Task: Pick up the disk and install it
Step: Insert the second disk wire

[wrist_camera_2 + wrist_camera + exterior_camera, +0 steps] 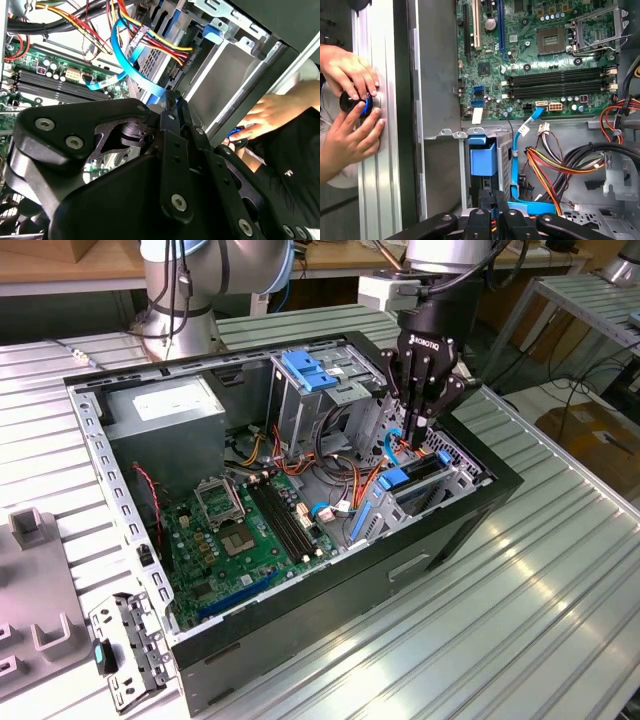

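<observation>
I see the ribbed metal tabletop (pixel 560 570) carrying an open computer case (pixel 300 570), its side panel off. Inside it the green circuit board (pixel 240 540) lies flat at the bottom, and a grey power box (pixel 165 415) sits in the corner at the exterior view's left. A metal drive cage (pixel 320 390) with a pale-blue latch plate (pixel 305 370) on top stands toward the back. My arm comes down from above at the exterior view's right, and the pincer (pixel 415 430) hangs inside the case, right over the lower drive bay (pixel 440 485). The disk (pixel 415 485), dark with a bright blue rail, sits in that bay just below the fingertips; in the first wrist view its blue carrier (pixel 483 157) lies in the bay directly ahead of the fingers (pixel 482 220). The fingers look drawn close together in both wrist views, but I cannot tell whether they are clenched on anything. A thin blue ribbon cable (pixel 125 65) curves past the pincer, beside bundles of orange, red and yellow wires (pixel 545 162). In the first wrist view a person's hands (pixel 350 110) rest on the tabletop outside the case, holding a small black knob (pixel 355 102)
</observation>
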{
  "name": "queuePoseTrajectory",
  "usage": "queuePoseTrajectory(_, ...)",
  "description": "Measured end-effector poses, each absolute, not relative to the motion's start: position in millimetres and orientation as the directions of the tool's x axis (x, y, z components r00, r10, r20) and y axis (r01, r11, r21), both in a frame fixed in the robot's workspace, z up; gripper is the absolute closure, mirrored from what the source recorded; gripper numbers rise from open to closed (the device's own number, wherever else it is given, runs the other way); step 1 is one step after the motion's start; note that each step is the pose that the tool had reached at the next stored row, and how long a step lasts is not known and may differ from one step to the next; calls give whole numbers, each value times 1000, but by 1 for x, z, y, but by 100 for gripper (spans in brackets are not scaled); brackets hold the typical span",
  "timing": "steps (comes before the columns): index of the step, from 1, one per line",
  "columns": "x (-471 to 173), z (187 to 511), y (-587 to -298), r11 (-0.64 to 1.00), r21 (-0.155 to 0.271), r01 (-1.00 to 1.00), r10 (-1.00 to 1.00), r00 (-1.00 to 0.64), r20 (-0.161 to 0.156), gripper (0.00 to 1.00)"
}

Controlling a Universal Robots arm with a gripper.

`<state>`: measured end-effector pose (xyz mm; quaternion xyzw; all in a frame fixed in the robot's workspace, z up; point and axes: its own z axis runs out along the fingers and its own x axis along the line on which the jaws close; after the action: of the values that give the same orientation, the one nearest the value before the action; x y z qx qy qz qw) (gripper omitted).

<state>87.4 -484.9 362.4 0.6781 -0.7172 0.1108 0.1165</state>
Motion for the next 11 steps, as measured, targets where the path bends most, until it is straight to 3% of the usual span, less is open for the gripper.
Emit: queuePoseTrajectory(11,86,362,-486,55,-17,-998,-950,-58,306,84)
